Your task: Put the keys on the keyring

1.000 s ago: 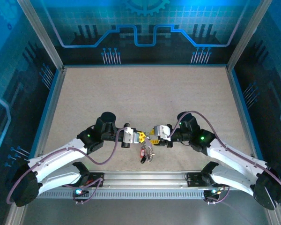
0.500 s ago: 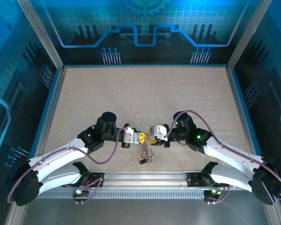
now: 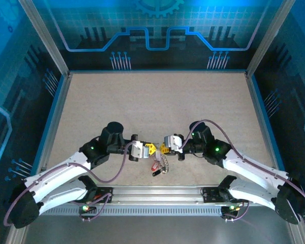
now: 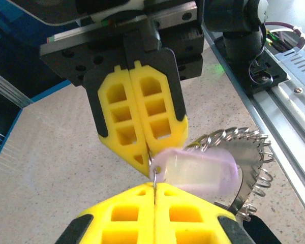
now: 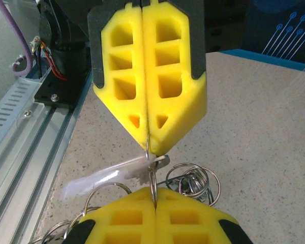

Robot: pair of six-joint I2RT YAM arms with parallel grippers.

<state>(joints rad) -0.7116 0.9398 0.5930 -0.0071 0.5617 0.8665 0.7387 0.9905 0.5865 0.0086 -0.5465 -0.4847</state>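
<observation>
The left gripper and right gripper meet tip to tip, both pinched shut on a thin keyring. The keys fan just beside them, and the clear tag is blurred.

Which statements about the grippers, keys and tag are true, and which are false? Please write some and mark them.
1. The left gripper and right gripper are both shut. True.
2. Their tips are far apart. False: they nearly meet, both pinching a thin ring.
3. The keys are by the table's near edge. True.
4. The tag is black. False: it is pale and see-through.
</observation>
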